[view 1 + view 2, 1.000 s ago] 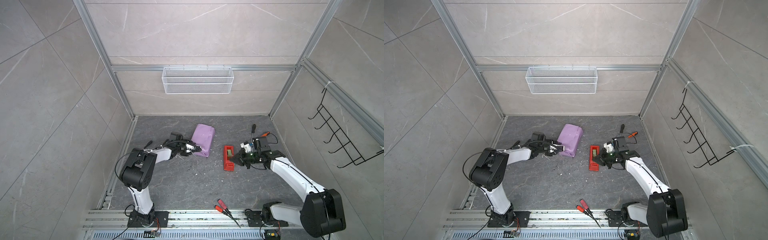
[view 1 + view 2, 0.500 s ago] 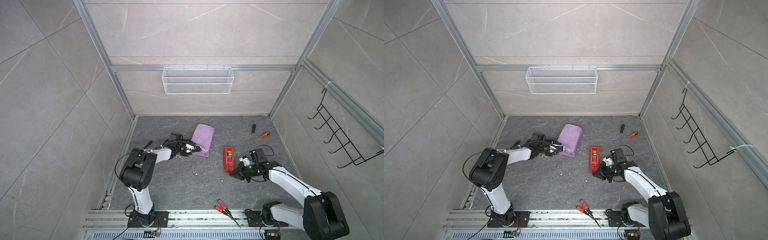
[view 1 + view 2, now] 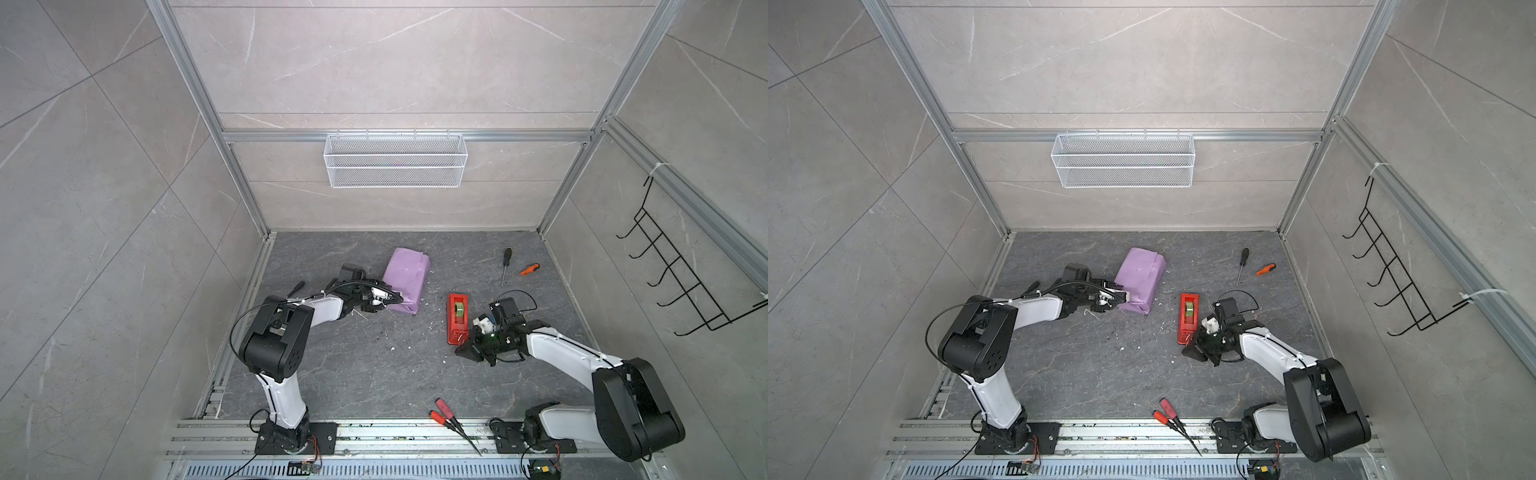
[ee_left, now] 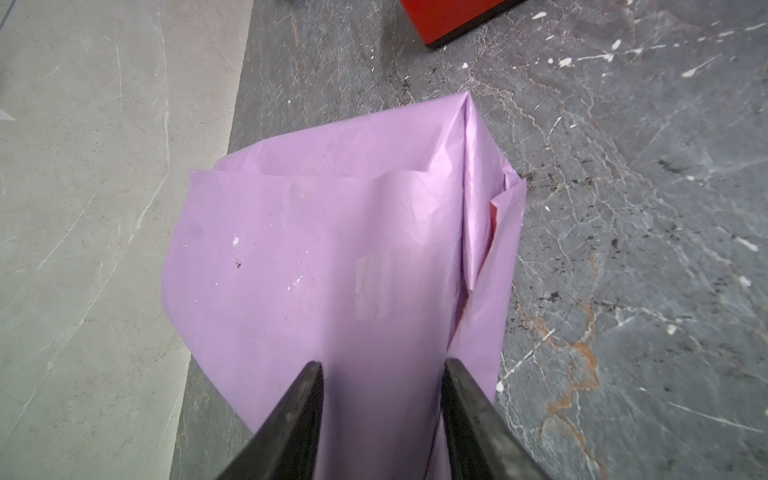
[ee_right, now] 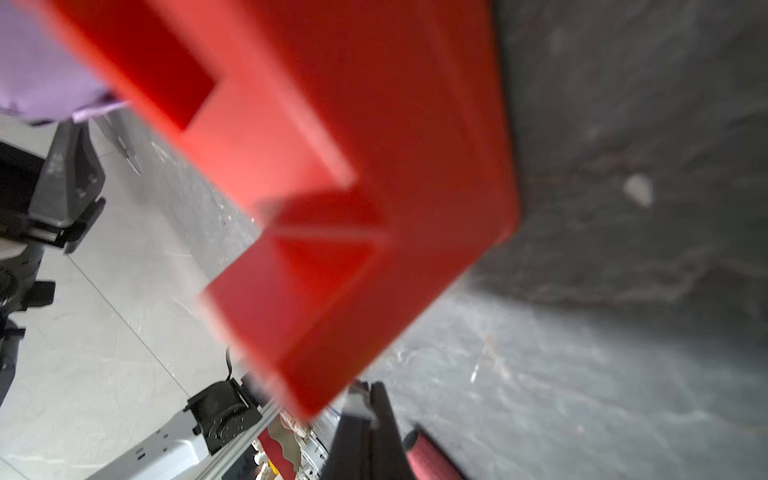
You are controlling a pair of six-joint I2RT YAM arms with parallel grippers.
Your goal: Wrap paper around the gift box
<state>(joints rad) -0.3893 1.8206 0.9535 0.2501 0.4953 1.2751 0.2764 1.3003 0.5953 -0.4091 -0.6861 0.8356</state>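
The right gripper (image 3: 464,351) has swung back toward the front and is now sitting shut just off the near end of the dispenser (image 3: 457,318), where a second ago it was working beside the dispenser's far half. The left arm has not shifted. Whether a strip of tape is hanging from the shut tips is not clear in the blurred wrist view.

The box is hiding wholly inside the paper (image 3: 405,278), which is lying as a lilac parcel left of the dispenser, its long axis running from near to far with a slight lean. The left gripper (image 4: 380,365) is reaching in from the left, its jaws standing partly apart over the parcel's near end, with paper showing outside both fingers, so they are probably pressing down rather than pinching.

From the right gripper the parcel is lying farther back and to the left, past the dispenser. A loose flap is gaping at the parcel's near end, and the right arm seems the one to close it.
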